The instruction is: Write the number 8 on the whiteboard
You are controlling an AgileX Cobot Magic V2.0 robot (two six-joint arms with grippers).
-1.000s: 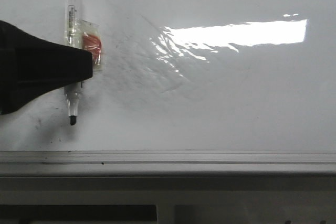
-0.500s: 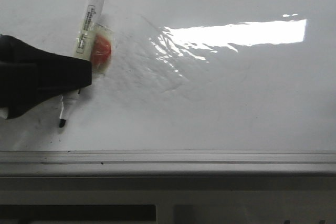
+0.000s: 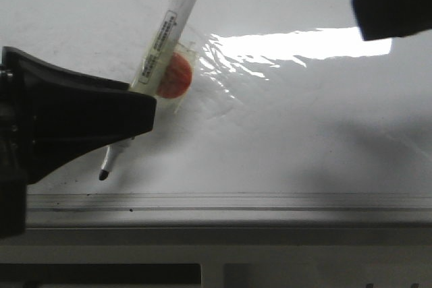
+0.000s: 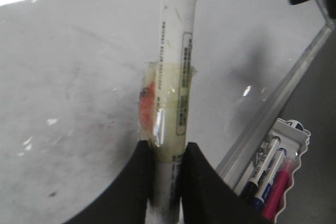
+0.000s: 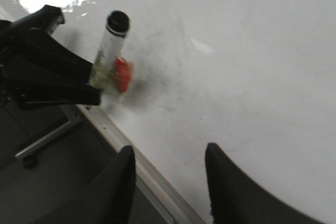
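The left tool point(image 3: 131, 116) pinches the marker point(image 3: 155, 59); its tip seems just off the blank whiteboard point(image 3: 304, 139). Press gently, stroke slowly. Right tool point(image 5: 168, 182) hangs spread.

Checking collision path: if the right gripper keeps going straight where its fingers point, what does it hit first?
Probably bare whiteboard: the open right gripper points at it, nothing between. The marker sits off to the side. Depth unclear.

Robot lab (whiteboard point(image 3: 304, 126), marker tray point(image 4: 275, 177))

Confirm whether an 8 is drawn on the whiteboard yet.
No, the whiteboard shows only faint smudges and glare, no black figure.
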